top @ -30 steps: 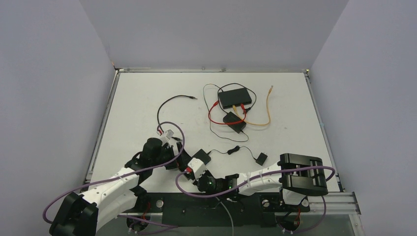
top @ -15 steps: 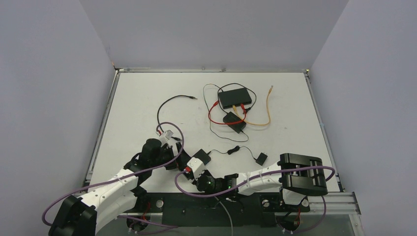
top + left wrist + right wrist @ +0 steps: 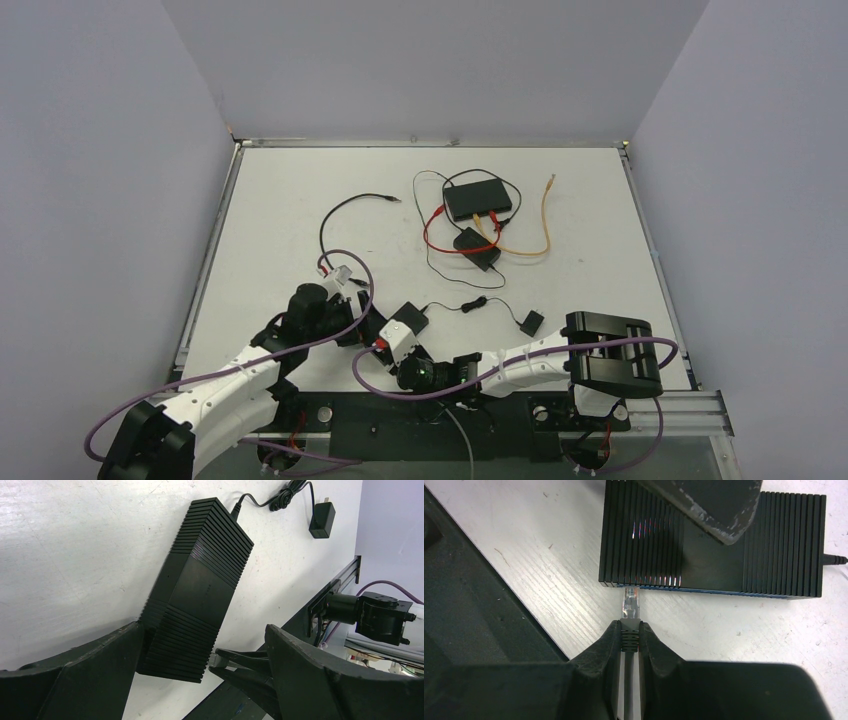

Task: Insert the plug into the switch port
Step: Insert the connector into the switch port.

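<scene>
Plug [image 3: 630, 602]: pinched at its boot [image 3: 629, 639] by the right gripper [image 3: 630, 632]; the clear tip juts straight ahead of the fingertips.
Switch [image 3: 784, 545]: directly ahead of the tip, side face touching or nearly so. We cannot tell whether a port is met.
Handling: we judge the plug light and stiff, with a brittle latch, so grip the boot. The switch may slide when pushed.
Left gripper [image 3: 202, 630]: spread, straddling the switch's end, one finger against it.
Right arm: low, with the wrist near the table [image 3: 549, 570].
</scene>
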Available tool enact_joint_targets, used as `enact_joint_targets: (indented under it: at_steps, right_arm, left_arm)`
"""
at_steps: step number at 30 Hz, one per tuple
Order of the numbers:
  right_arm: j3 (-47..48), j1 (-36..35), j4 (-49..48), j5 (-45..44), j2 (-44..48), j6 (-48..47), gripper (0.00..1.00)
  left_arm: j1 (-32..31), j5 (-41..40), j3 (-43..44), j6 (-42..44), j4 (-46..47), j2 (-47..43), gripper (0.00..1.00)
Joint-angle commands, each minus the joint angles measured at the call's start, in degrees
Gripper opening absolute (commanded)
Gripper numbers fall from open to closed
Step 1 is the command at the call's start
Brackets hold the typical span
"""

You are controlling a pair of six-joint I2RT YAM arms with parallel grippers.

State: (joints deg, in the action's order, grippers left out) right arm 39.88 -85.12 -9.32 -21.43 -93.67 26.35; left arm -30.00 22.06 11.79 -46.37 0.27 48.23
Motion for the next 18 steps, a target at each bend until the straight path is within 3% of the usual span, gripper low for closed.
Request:
enact_joint_targets:
  at_steps: [1,18]
  right_arm:
    - [2.11,0.07,-1.49,-3.96,0.15,0.9,0.0]
    - [3.27,-2.3,1.0,-9.19,1.86,0.78,0.0]
  left_arm:
    - [-0.87,1.54,-0.34,-1.16,2.68,-0.89,0.89]
    - [-1.79,0.59,-1.59,-1.98,2.73,-1.49,0.89]
